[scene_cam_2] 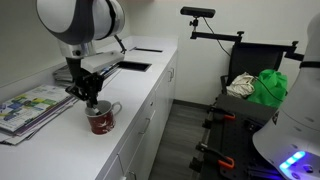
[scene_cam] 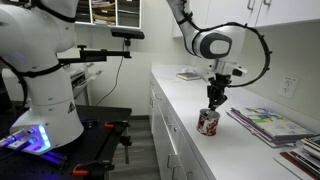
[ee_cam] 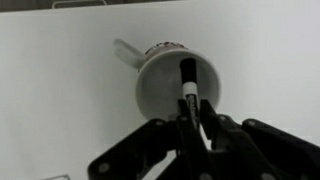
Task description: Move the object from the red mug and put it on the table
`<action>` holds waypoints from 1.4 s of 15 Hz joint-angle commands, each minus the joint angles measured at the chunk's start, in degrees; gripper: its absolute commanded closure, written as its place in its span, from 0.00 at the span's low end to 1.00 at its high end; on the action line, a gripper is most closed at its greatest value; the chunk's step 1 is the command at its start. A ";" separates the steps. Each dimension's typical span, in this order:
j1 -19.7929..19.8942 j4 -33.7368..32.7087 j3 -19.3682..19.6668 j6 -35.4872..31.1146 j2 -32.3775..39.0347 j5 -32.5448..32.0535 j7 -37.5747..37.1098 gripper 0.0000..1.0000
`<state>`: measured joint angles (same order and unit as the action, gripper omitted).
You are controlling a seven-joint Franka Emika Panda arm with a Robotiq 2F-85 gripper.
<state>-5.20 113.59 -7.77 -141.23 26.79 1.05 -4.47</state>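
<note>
Likely light, stiff and slick, the marker (ee_cam: 187, 82) leans inside the mug (ee_cam: 160, 92); the claw (ee_cam: 188, 113) pinches its upper end.

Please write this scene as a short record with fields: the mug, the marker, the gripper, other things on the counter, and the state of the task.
mug: red mug, upright on the white countertop
marker: black marker, standing inside the mug with its upper end toward the gripper
gripper: gripper directly above the mug, with fingers on both sides of the marker, clamping it
nearby: stacked magazines on the countertop beside the mug, not touching it
task state: the marker is not yet on the countertop
</note>
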 commanded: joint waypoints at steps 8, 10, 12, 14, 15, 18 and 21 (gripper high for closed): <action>-2.65 8.46 2.97 3.82 -10.50 -4.84 -4.35 0.95; -2.81 9.70 3.37 1.01 -11.45 -5.81 -5.90 0.95; -2.25 10.13 3.17 2.07 -12.98 -4.91 -5.48 0.95; -2.38 9.72 3.84 3.95 -14.10 -6.61 -5.68 0.95; -2.50 9.37 4.33 5.13 -14.46 -7.94 -6.21 0.95; -2.43 7.90 6.15 6.74 -13.94 -14.06 -8.88 0.95; -1.00 5.87 7.46 6.68 -10.89 -14.90 -7.68 0.95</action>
<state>-6.49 121.99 -1.37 -136.16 13.31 -12.04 -10.89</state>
